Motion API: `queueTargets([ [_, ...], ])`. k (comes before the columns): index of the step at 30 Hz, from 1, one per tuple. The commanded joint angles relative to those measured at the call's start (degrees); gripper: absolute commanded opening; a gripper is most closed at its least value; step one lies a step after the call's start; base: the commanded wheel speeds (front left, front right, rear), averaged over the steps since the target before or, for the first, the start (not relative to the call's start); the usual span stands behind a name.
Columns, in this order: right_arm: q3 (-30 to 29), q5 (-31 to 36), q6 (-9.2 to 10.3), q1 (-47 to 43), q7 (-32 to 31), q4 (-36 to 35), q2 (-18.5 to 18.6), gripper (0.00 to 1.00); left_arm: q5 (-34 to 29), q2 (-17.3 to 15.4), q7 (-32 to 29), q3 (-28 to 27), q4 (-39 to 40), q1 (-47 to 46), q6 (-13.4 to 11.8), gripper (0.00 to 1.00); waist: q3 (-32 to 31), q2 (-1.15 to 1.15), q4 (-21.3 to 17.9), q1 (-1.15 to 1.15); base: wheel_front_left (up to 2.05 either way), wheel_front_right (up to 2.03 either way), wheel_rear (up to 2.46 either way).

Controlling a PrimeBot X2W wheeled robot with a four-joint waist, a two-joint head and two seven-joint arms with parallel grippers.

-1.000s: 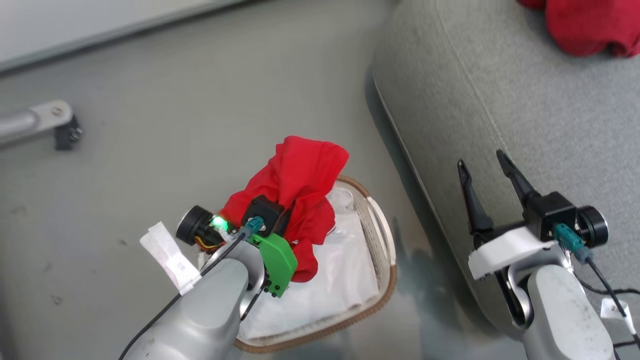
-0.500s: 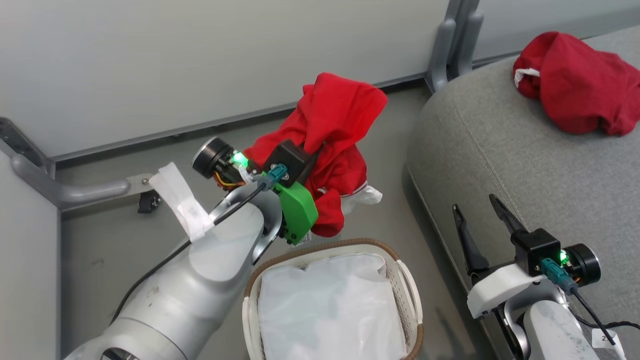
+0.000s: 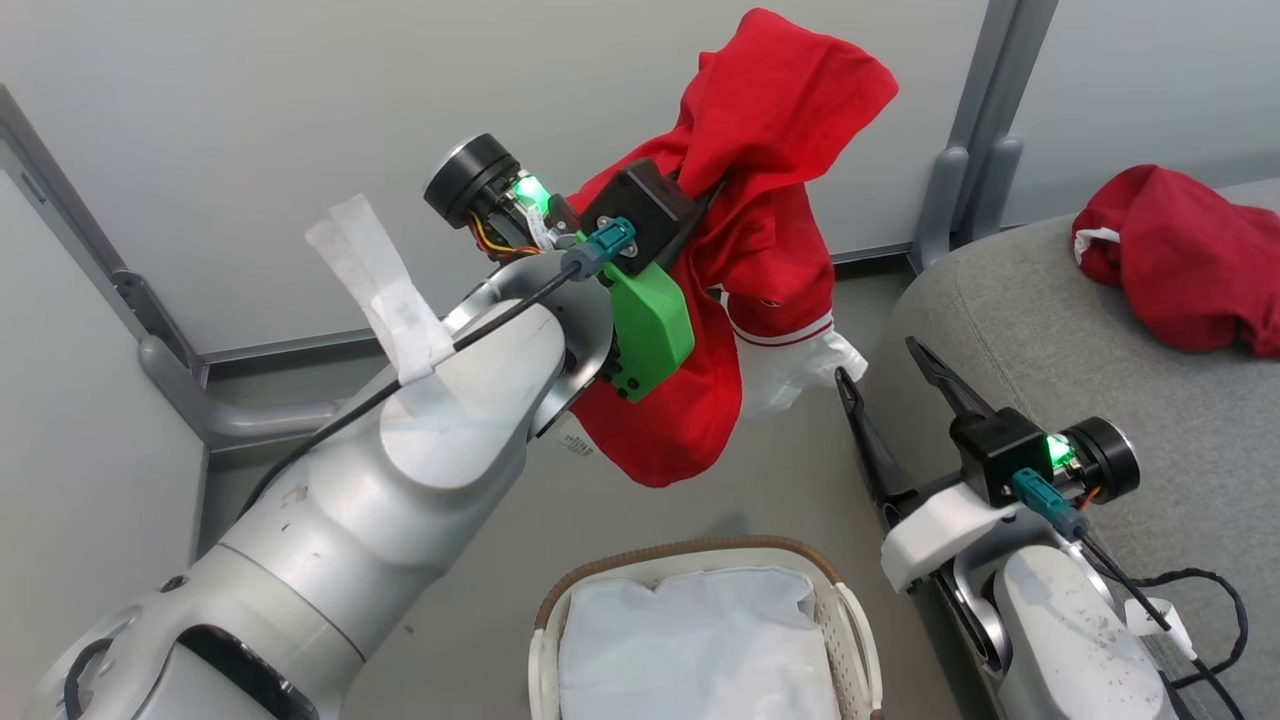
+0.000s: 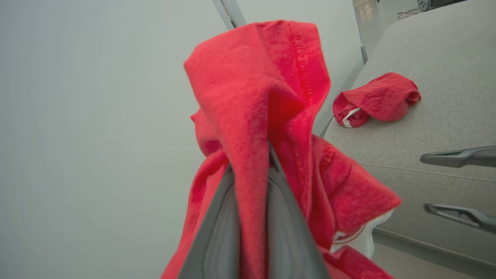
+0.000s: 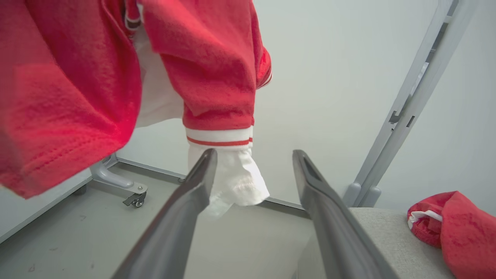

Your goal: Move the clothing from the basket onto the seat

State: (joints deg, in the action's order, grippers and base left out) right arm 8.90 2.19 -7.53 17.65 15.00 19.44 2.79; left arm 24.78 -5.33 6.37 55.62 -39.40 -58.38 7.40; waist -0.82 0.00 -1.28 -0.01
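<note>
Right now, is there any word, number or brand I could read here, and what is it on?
None can be read.
Small white tag below the hanging bright red fabric garment: print too small to read.
White tape flag on the left arm: no print shows.
White paper tag beside the right arm: too blurred to tell.

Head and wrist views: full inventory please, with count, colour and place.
held garment: one, red with white trim, hanging from left gripper
second garment: one, red, bunched on the seat
basket: one, white with brown rim, on the floor
liner: one, white, inside the basket
seat: one, light grey, right side
frame posts: at least two, grey, along the wall
left gripper: one, dark, jaws shut on the held garment
right gripper: one, dark, jaws open, empty, beside the seat
</note>
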Motion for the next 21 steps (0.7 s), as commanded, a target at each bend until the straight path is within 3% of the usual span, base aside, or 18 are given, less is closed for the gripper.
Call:
queueTargets([
  [1, 0.32, 0.6, 0.08, 1.03, 0.28, 0.63, 0.21, 1.0, 0.53, -0.49, -0.28, 0.36, 0.75, -0.9, 0.13, 0.0, -0.17, 0.0, 0.45, 0.01, 0.0, 0.0, 0.0],
  [12, 1.17, 4.86, 0.08, 8.79, 0.28, 11.87, 0.57, 1.0, 1.97, -0.97, -1.07, 2.9, 5.07, -0.36, 0.07, 0.0, 0.03, 0.0, 2.53, 0.01, 0.0, 0.0, 0.0],
  [21, 12.41, -2.52, 0.08, 15.94, 0.28, 19.51, 4.39, 1.0, 2.45, -0.59, -1.42, 4.75, 7.2, 0.87, 0.07, 0.0, -0.02, 0.0, 3.74, 0.01, 0.0, 0.0, 0.0],
])
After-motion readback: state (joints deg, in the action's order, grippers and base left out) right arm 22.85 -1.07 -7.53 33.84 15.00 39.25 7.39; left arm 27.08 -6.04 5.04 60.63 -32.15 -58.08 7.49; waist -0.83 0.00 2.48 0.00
